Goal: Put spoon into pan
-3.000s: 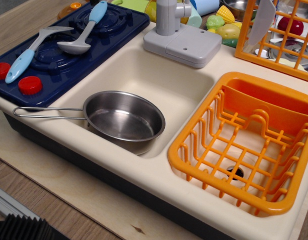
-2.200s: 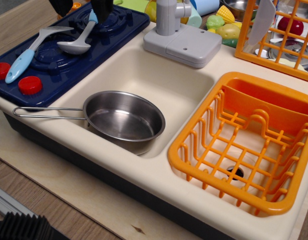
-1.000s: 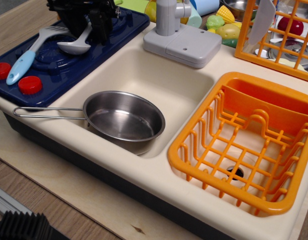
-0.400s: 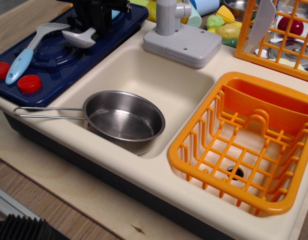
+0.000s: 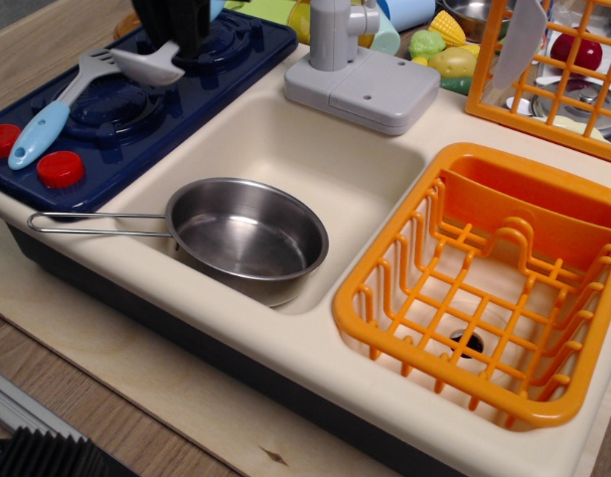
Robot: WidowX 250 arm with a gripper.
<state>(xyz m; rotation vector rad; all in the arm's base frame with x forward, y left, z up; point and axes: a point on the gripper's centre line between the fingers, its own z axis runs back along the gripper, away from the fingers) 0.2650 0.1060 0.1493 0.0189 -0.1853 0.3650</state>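
Lifted since the earlier frame, the toy ladle-like spoon with a round grey bowl [image 5: 146, 64] now hangs above the dark blue toy stovetop [image 5: 136, 99] instead of lying on it, its light-blue handle mostly hidden inside the black gripper [image 5: 186, 20], whose jaws are clamped on that handle. Nearest the camera, the wooden tabletop [image 5: 136, 397] carries the cream plastic toy sink unit [image 5: 285, 338]. Within its basin sits the shallow round shiny steel pan [image 5: 247, 238], its thin wire-loop handle reaching left over the rim. To the right, the orange plastic dish basket [image 5: 484, 278] fills the second basin. Farther back on the stovetop lies the grey slotted spatula with a light-blue handle [image 5: 47, 119], beside two red knobs [image 5: 57, 167]. Beyond the basin stands the grey toy faucet [image 5: 355, 70].
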